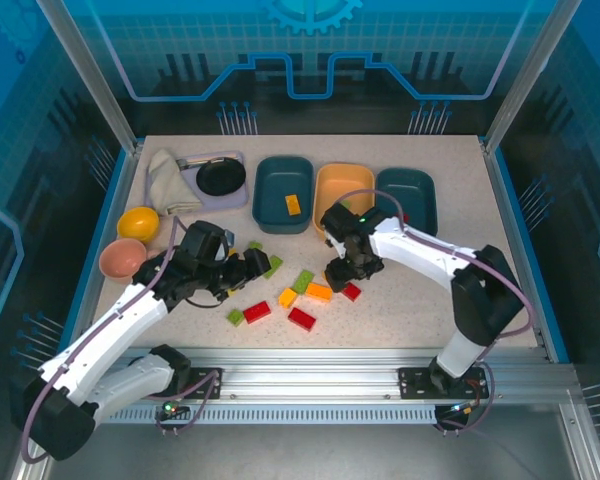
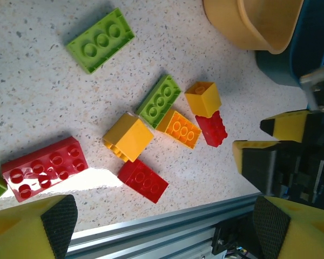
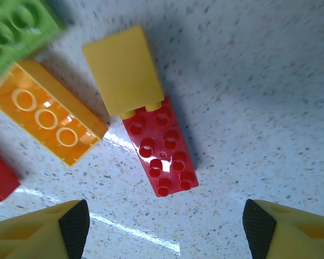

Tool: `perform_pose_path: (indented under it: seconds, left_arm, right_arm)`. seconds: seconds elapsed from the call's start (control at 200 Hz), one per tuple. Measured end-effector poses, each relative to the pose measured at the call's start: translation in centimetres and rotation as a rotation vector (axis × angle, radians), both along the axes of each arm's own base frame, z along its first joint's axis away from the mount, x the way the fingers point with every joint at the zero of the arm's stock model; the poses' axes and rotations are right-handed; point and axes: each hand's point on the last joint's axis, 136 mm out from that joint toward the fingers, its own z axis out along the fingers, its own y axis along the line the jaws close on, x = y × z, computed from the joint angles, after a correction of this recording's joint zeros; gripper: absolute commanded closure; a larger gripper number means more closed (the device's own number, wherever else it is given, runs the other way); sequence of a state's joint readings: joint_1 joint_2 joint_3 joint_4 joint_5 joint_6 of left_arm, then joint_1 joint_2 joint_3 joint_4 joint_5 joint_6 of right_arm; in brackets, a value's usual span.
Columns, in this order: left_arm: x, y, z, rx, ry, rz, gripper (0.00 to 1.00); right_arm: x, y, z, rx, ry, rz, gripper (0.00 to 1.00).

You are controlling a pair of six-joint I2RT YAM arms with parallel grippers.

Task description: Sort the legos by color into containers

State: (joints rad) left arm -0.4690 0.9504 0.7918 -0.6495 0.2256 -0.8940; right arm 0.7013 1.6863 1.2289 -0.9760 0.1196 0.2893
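Top external: the legos (image 1: 302,318) lie scattered on the table (image 1: 430,300) toward its near edge. Three containers (image 1: 258,195) line the far edge, with a yellow brick (image 1: 292,204) in the left teal one.

Left wrist: the left gripper (image 2: 164,224) gapes wide and empty.

Right wrist: the right gripper (image 3: 164,221) is spread wide and empty over a red brick (image 3: 161,154).

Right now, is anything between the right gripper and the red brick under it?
Nothing visible. The open right gripper hangs over the red brick; a yellow brick touches its far end.
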Motion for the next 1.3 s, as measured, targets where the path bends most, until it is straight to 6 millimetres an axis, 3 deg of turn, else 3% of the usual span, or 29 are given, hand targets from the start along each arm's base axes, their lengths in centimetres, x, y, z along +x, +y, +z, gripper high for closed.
perform_pose_path:
  seconds: [0.225, 0.56, 0.925, 1.125, 1.295]
  left_arm:
    - [0.1, 0.1, 0.0, 0.000, -0.003, 0.016, 0.12]
    - [0.0, 0.1, 0.2, 0.004, -0.011, 0.022, 0.11]
    - [0.0, 0.1, 0.3, 0.007, -0.018, 0.024, 0.12]
    - [0.4, -0.3, 1.3, 0.000, -0.041, 0.017, 0.12]
    - [1.6, -1.7, 3.4, -0.020, -0.076, -0.007, 0.11]
  right_arm:
    - [-0.6, -0.2, -2.8, -0.069, 0.076, 0.039, 0.28]
    - [-0.4, -0.1, -5.4, -0.105, 0.121, 0.056, 0.47]
    - [0.2, 0.2, -6.1, -0.102, 0.115, 0.048, 0.67]
    - [-0.2, -0.7, -5.0, -0.103, 0.080, 0.027, 0.71]
    - [0.6, -2.0, 0.8, -0.032, -0.051, -0.054, 0.72]
